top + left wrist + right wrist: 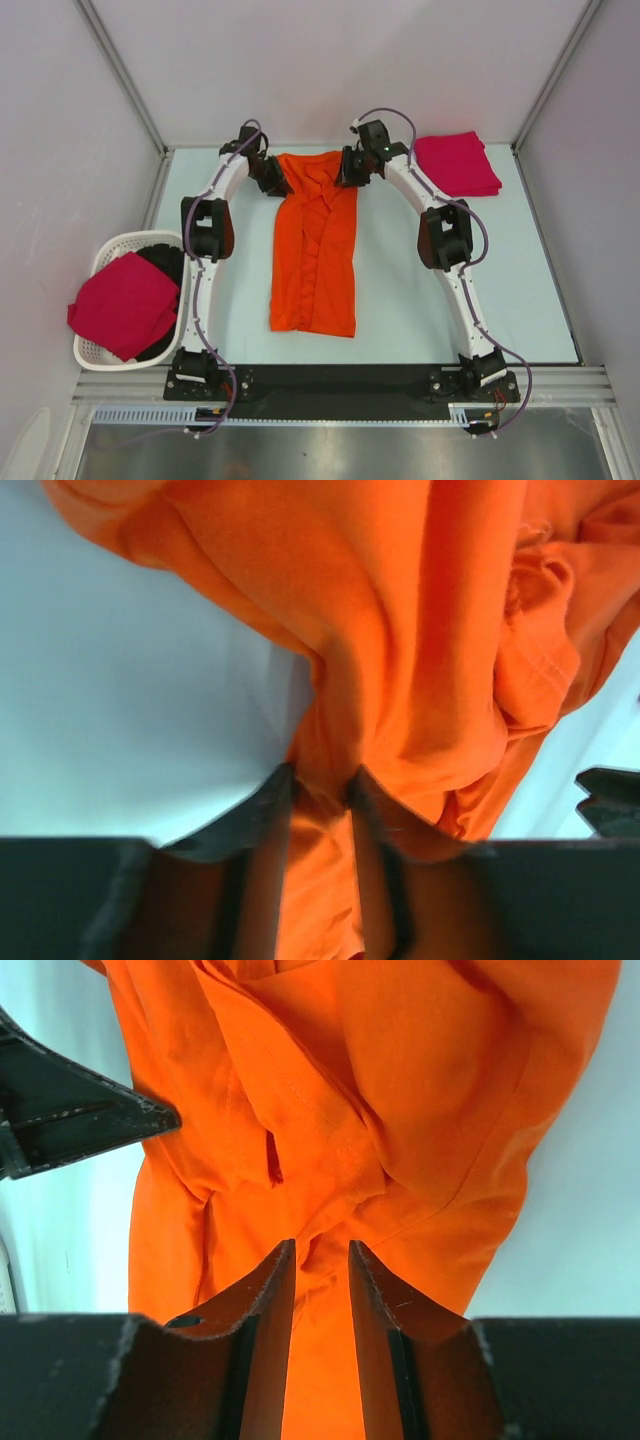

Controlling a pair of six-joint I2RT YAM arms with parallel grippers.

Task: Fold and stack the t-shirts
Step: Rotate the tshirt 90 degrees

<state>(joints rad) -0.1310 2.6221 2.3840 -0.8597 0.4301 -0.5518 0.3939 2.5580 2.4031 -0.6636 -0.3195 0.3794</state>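
Left gripper point(320, 780) clenches a bunched fold of the orange t-shirt point(315, 250), the cloth pinched between nearly closed fingers point(270, 1290), while the right gripper is still closing above the cloth with nothing between its fingers.

Seen from the near edge of the pale table point(500, 300), where the two arms are bolted, a white basket point(85, 355) sits at the left side. A loose crimson-pink t-shirt point(125, 305) is draped over its rim, with something dark under it.

Up the middle of the table the orange t-shirt lies as a long narrow strip, one end toward the arm bases. Its far end is gripped at the left by the left arm, while the right gripper is over the right side, not yet gripping; both arms curve inward to meet it.

Farthest back, at the right corner, a folded crimson-pink t-shirt point(458, 163) rests flat just beside the right arm, apart from the orange one. Whether it is one shirt or several cannot be told.
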